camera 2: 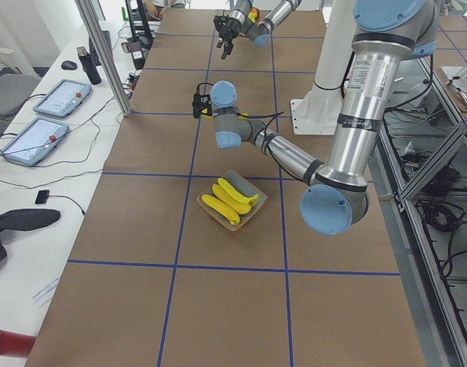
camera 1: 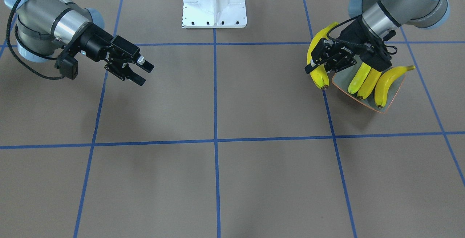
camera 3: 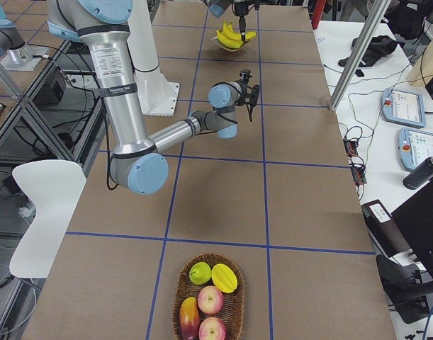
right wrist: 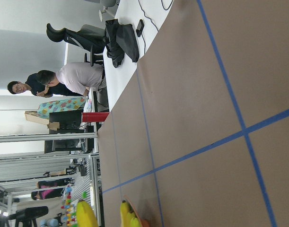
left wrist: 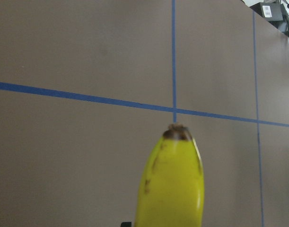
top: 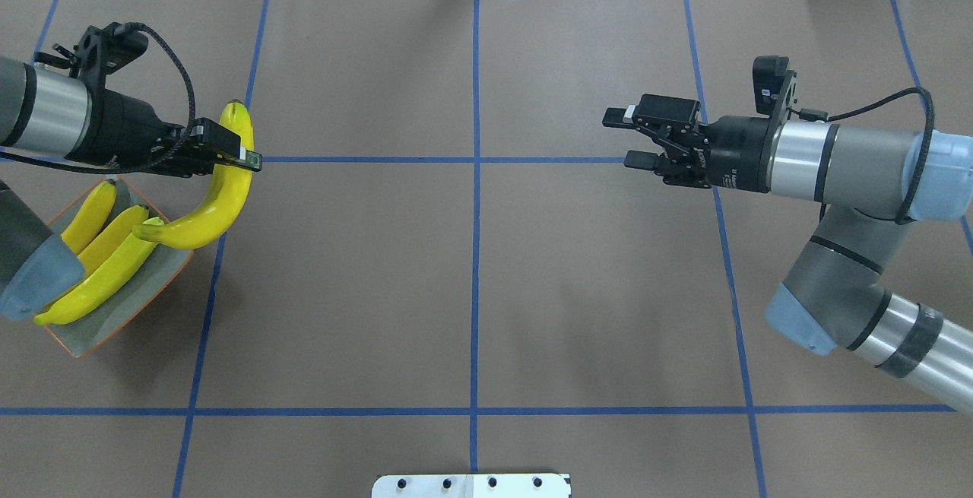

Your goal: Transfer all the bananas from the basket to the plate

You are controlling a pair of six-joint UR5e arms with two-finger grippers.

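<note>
My left gripper (top: 232,157) is shut on a yellow banana (top: 220,201) around its middle, just beside the plate (top: 144,285). The banana's lower end hangs at the plate's near corner. That grey-green square plate (camera 1: 395,93) carries three bananas (camera 1: 365,80) side by side. In the left wrist view only the held banana's dark-tipped yellow end shows over the table. My right gripper (top: 619,137) hovers open and empty over the table's other half. The basket (camera 3: 175,297) sits at the far right end, showing only in the exterior right view.
The basket holds apples, a pear and other fruit (camera 3: 210,299). The white robot base (camera 1: 214,3) stands at the table's edge. Blue tape lines cross the brown table. Tablets and cables (camera 2: 46,115) lie on the side bench. People (right wrist: 64,80) sit beyond the table.
</note>
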